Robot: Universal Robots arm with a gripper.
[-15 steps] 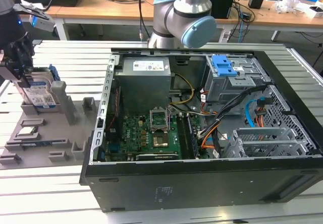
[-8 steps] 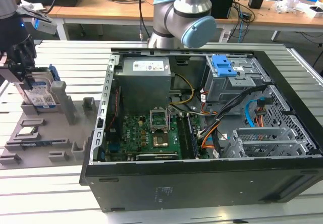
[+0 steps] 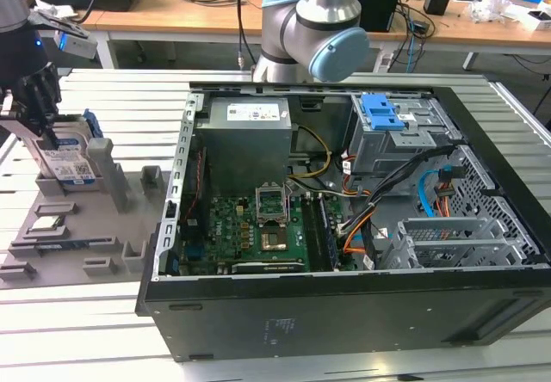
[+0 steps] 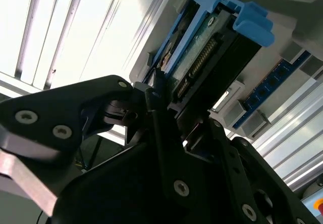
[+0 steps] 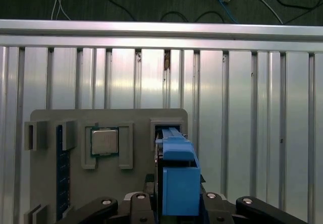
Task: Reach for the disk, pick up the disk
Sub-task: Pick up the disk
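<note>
The disk point(image 3: 74, 163) stands on edge in a slot of the grey holder plate point(image 3: 96, 246) at the exterior view's far left, its white-and-blue label facing out. My gripper point(image 3: 38, 126) comes down over its upper end, with a dark finger on each flat side. In the first wrist view the disk's blue frame point(image 5: 177, 176) sits between the two finger bases of the gripper point(image 5: 179, 206). The second wrist view shows the fingers point(image 4: 154, 95) pressed against the disk point(image 4: 214, 37) near its connector end. The disk still rests in its slot.
A small square silver chip point(image 3: 45, 224) point(image 5: 104, 142) lies in a recess of the holder plate. An open computer case point(image 3: 344, 313) with a blue latch point(image 3: 383, 111) stands to the exterior view's right. The arm's base point(image 3: 314, 29) rises behind it. All of it rests on a ribbed metal table point(image 5: 242, 108).
</note>
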